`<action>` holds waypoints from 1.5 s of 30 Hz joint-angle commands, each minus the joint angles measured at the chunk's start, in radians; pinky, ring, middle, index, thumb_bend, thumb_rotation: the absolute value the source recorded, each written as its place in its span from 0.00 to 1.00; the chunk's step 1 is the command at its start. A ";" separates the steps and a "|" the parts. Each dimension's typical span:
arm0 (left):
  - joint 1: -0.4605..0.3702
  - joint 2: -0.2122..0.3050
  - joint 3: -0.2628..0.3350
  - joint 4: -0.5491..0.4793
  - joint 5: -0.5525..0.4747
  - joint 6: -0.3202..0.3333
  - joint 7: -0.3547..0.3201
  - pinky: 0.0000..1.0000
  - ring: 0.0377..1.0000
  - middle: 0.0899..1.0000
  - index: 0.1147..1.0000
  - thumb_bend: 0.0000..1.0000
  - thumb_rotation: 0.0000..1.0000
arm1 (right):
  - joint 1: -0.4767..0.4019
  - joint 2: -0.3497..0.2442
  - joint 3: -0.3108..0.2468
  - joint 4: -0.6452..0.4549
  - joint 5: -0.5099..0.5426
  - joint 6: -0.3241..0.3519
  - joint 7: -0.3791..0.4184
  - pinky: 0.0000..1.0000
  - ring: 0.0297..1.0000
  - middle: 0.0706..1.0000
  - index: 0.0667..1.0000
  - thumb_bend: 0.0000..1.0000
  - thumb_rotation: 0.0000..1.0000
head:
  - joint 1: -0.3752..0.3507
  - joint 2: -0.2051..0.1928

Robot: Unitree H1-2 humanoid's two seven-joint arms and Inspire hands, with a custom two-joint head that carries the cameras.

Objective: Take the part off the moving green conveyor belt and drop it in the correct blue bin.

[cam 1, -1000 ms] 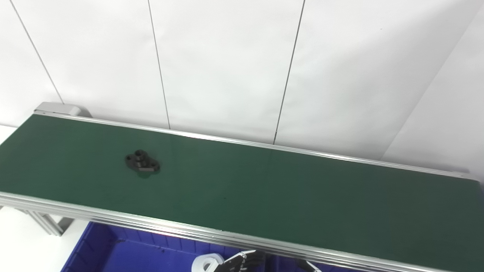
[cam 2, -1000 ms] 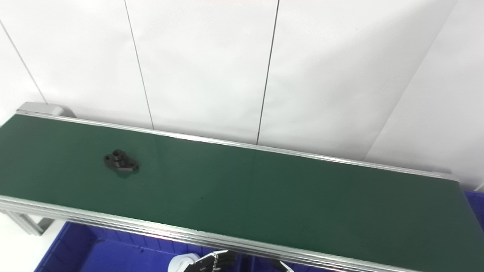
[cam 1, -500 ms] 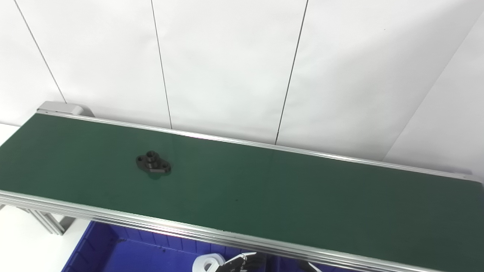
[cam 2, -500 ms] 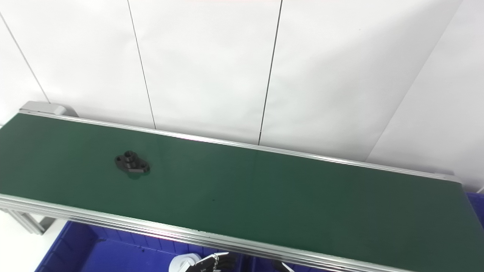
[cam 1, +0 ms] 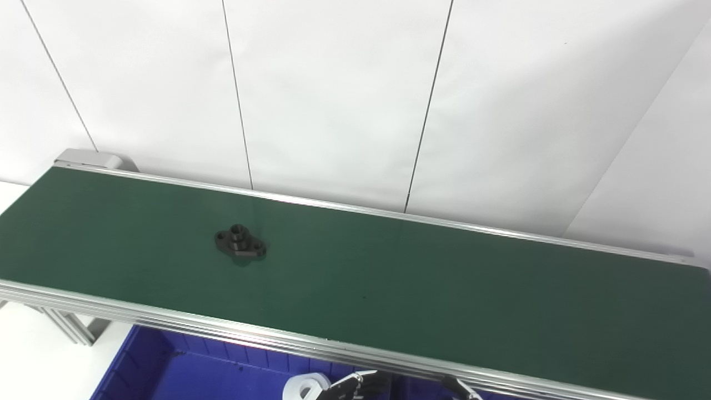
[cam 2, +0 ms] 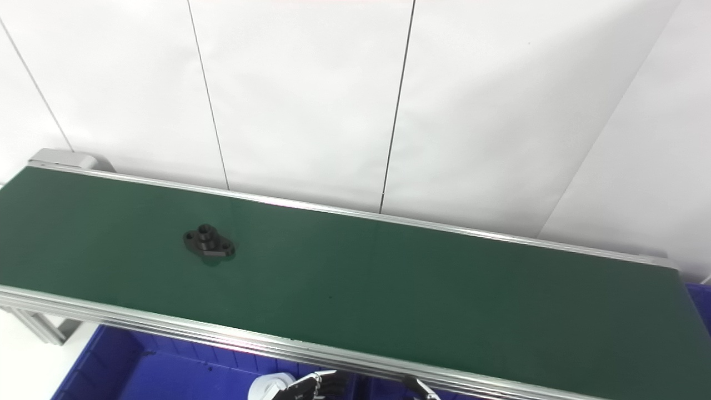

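Task not yet begun: the black flanged metal part (cam 1: 240, 243) lies ungrasped on the green conveyor belt (cam 1: 444, 289), left of centre. Both the left hand (cam 1: 350, 386) and right hand (cam 1: 458, 389) sit low over the blue plastic bin (cam 1: 183, 369), barely in frame; finger spread cannot be determined. Belt surface otherwise unobstructed; its near aluminium rail (cam 1: 222, 328) stands between hands and part.

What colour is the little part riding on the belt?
Black; the part shows best in the left eye view.
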 commanded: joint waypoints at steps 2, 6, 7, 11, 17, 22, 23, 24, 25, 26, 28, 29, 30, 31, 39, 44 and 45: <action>-0.002 -0.010 -0.011 -0.040 0.016 -0.029 0.012 0.73 0.80 0.81 0.76 0.67 0.71 | 0.008 -0.045 0.032 -0.089 -0.043 -0.049 -0.077 0.71 0.82 0.87 0.84 0.82 0.95 | 0.000 0.000; 0.003 -0.010 -0.011 -0.051 0.008 -0.022 0.005 0.73 0.80 0.81 0.76 0.66 0.70 | 0.010 -0.084 0.072 -0.168 -0.065 -0.049 -0.150 0.69 0.81 0.86 0.82 0.84 0.93 | -0.002 0.001; 0.005 -0.009 -0.010 -0.053 0.006 -0.020 0.004 0.73 0.81 0.81 0.76 0.66 0.69 | 0.010 -0.088 0.075 -0.187 -0.054 -0.049 -0.154 0.70 0.81 0.86 0.82 0.86 0.91 | -0.002 0.002; 0.005 -0.008 -0.008 -0.054 0.005 -0.021 0.004 0.72 0.80 0.81 0.76 0.65 0.69 | 0.007 -0.072 0.068 -0.253 -0.020 -0.049 -0.167 0.73 0.81 0.84 0.82 0.89 0.90 | -0.008 0.001; -0.008 -0.005 -0.005 -0.035 0.002 -0.032 0.001 0.73 0.80 0.81 0.76 0.64 0.70 | -0.019 -0.033 0.044 -0.342 -0.022 -0.049 -0.172 0.73 0.79 0.83 0.83 0.91 0.86 | -0.022 -0.005; -0.018 -0.004 -0.006 -0.023 0.006 -0.038 0.004 0.71 0.79 0.80 0.76 0.63 0.70 | -0.121 -0.041 0.020 -0.308 -0.085 -0.049 -0.221 0.64 0.76 0.84 0.81 0.90 0.83 | -0.029 -0.009; -0.020 -0.004 -0.006 -0.020 0.006 -0.039 0.004 0.71 0.79 0.80 0.76 0.63 0.70 | -0.141 -0.042 0.018 -0.294 -0.094 -0.049 -0.233 0.66 0.76 0.84 0.82 0.91 0.83 | -0.033 -0.009; -0.021 -0.004 -0.006 -0.018 0.007 -0.039 0.005 0.71 0.79 0.80 0.76 0.63 0.70 | -0.154 -0.044 0.018 -0.286 -0.101 -0.049 -0.242 0.67 0.77 0.85 0.82 0.92 0.84 | -0.033 -0.009; -0.021 -0.006 -0.005 -0.018 0.002 -0.036 0.003 0.71 0.79 0.80 0.76 0.63 0.70 | -0.189 -0.046 0.015 -0.266 -0.135 -0.049 -0.263 0.67 0.77 0.85 0.82 0.92 0.84 | -0.035 -0.010; -0.021 -0.006 -0.004 -0.018 -0.001 -0.034 0.001 0.71 0.80 0.81 0.76 0.64 0.70 | -0.213 -0.048 0.016 -0.252 -0.161 -0.049 -0.281 0.66 0.78 0.85 0.83 0.92 0.88 | -0.035 -0.010; -0.022 -0.007 -0.004 -0.016 -0.005 -0.035 -0.001 0.71 0.80 0.81 0.76 0.64 0.71 | -0.277 -0.052 0.009 -0.219 -0.221 -0.049 -0.301 0.64 0.79 0.86 0.85 0.91 0.92 | -0.038 -0.011; -0.023 -0.007 -0.003 -0.015 -0.004 -0.036 -0.001 0.71 0.80 0.81 0.76 0.65 0.71 | -0.307 -0.054 0.007 -0.203 -0.236 -0.049 -0.303 0.66 0.80 0.86 0.86 0.91 0.91 | -0.038 -0.011; -0.024 -0.006 -0.004 -0.014 -0.004 -0.037 -0.001 0.72 0.80 0.81 0.76 0.64 0.71 | -0.334 -0.055 0.005 -0.190 -0.251 -0.048 -0.304 0.71 0.81 0.87 0.88 0.89 0.89 | -0.039 -0.012; -0.025 -0.006 -0.004 -0.013 -0.005 -0.038 -0.002 0.72 0.80 0.81 0.76 0.64 0.71 | -0.349 -0.056 0.005 -0.181 -0.258 -0.048 -0.306 0.71 0.82 0.87 0.88 0.89 0.89 | -0.042 -0.013; -0.035 -0.014 -0.014 0.001 -0.003 -0.042 -0.001 0.73 0.80 0.80 0.76 0.65 0.73 | -0.479 -0.024 -0.057 -0.137 -0.420 0.000 -0.286 0.77 0.84 0.87 0.91 0.86 0.89 | -0.043 -0.014; -0.041 -0.018 -0.018 0.012 -0.006 -0.042 -0.001 0.72 0.80 0.81 0.77 0.66 0.73 | -0.551 -0.016 -0.049 -0.106 -0.543 0.078 -0.260 0.82 0.87 0.89 0.93 0.83 0.90 | -0.039 -0.021; -0.043 -0.018 -0.021 0.016 -0.008 -0.044 0.000 0.72 0.80 0.81 0.77 0.65 0.72 | -0.571 -0.014 -0.043 -0.096 -0.572 0.095 -0.255 0.81 0.87 0.89 0.92 0.82 0.88 | -0.038 -0.022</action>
